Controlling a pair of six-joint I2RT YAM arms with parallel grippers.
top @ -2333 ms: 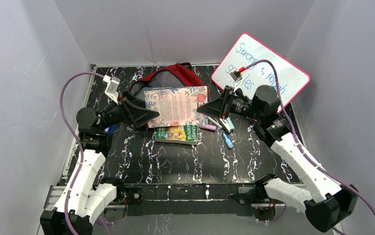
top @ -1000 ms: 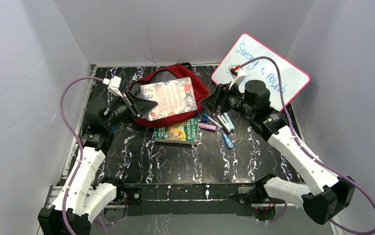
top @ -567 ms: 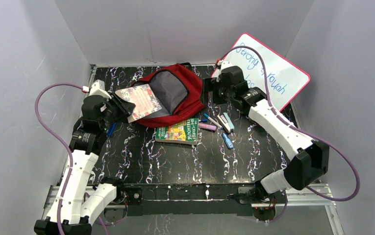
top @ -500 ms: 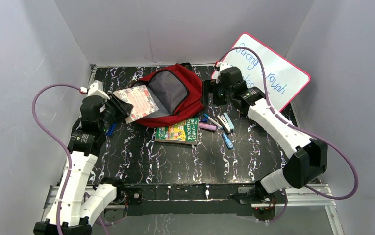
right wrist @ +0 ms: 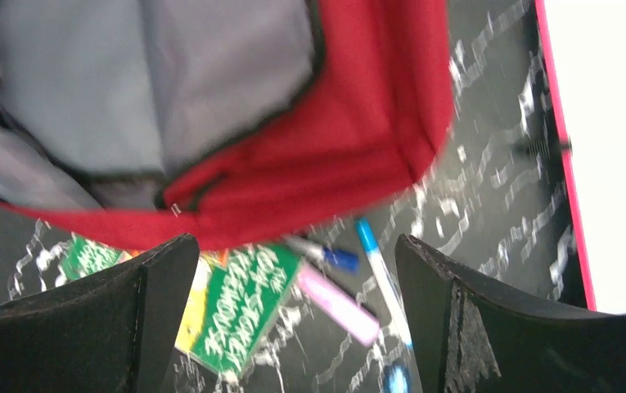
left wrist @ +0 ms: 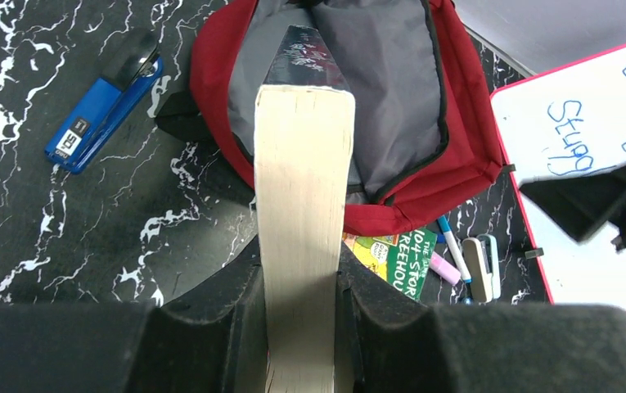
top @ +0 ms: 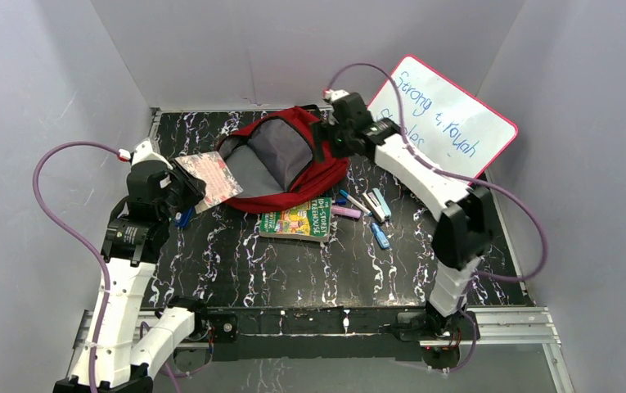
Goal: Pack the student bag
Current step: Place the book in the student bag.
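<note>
The overhead view alone gives the layout: the bag [top: 293, 176] lies open, grey lining up, at the middle of the counter's [top: 293, 270] far edge, a little toward the far-left corner. A whiteboard [top: 448, 115] leans at the far-right corner. The left wrist view shows the grip. The left jaws are clenched on the covers of a flowered book [left wrist: 303, 205], its cream page edge facing the camera and its far end reaching the bag's left rim. A blue stapler [left wrist: 103, 110] lies apart near the left edge. The right wrist view is blurred but shows the right jaws released and spread wide above the bag's red right side, with a green book [right wrist: 244, 303], a pink marker [right wrist: 338, 303] and a blue pen [right wrist: 379, 270] past it. The green book touches the bag's near side, and the pens sit just to its right. Open counter lies between that book and the near edge. The left arm [top: 125, 270] rises along the left edge, its wrist turned toward the bag. The right arm [top: 424, 176] bends at a raised elbow on the right side and reaches diagonally to the bag's far-right rim.
</note>
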